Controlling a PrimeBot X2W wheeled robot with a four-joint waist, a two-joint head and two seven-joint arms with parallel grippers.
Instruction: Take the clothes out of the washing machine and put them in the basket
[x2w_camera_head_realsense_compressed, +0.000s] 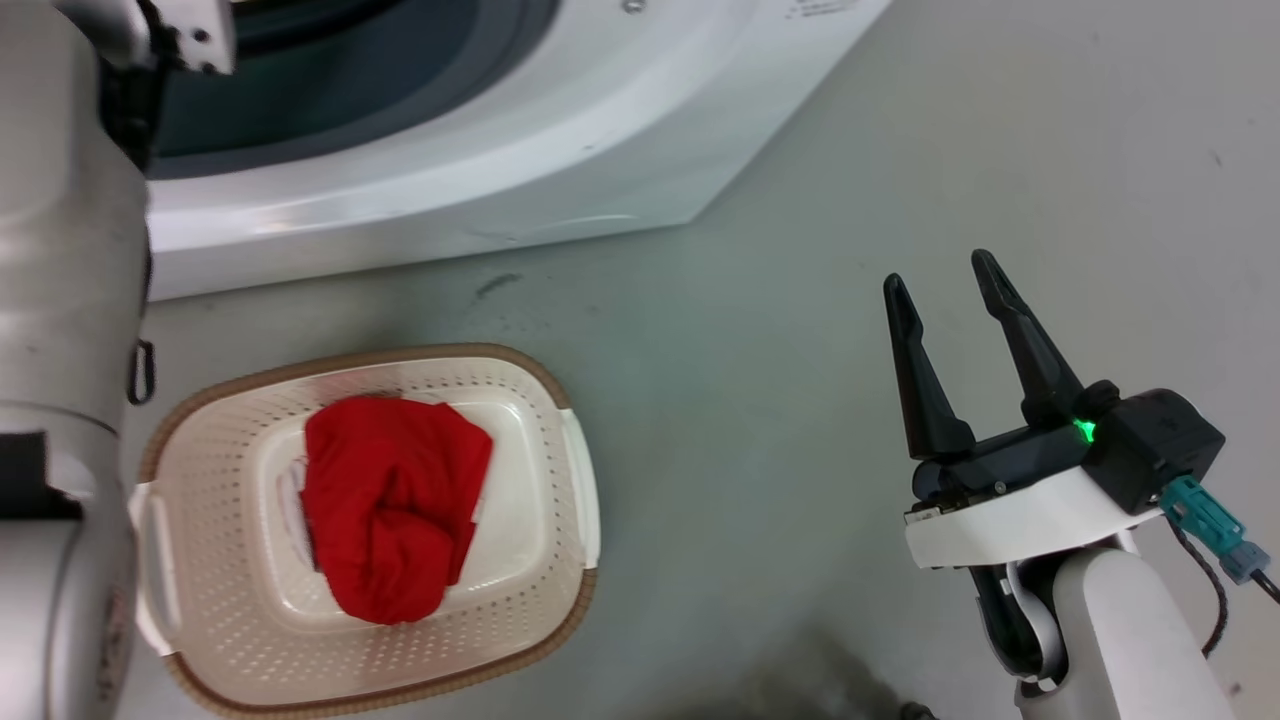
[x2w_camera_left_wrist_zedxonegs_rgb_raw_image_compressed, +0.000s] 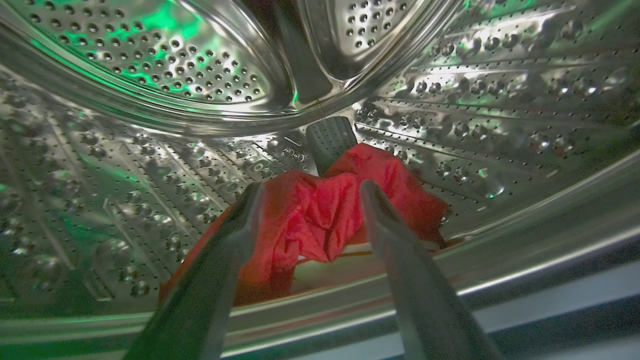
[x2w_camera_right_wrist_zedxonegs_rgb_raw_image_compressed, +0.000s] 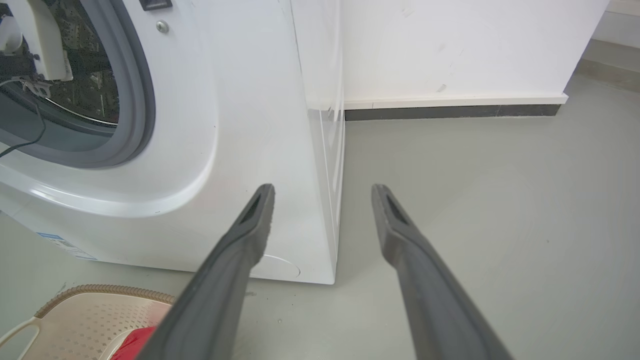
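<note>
Fabric (x2w_camera_left_wrist_zedxonegs_rgb_raw_image_compressed: 320, 220), red, crumpled, on dimpled steel drum (x2w_camera_left_wrist_zedxonegs_rgb_raw_image_compressed: 150, 200).

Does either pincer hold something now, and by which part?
Nothing is held. The left pincer is open inside the drum, facing the red garment but not closed on it. The right pincer is open over the floor.
</note>
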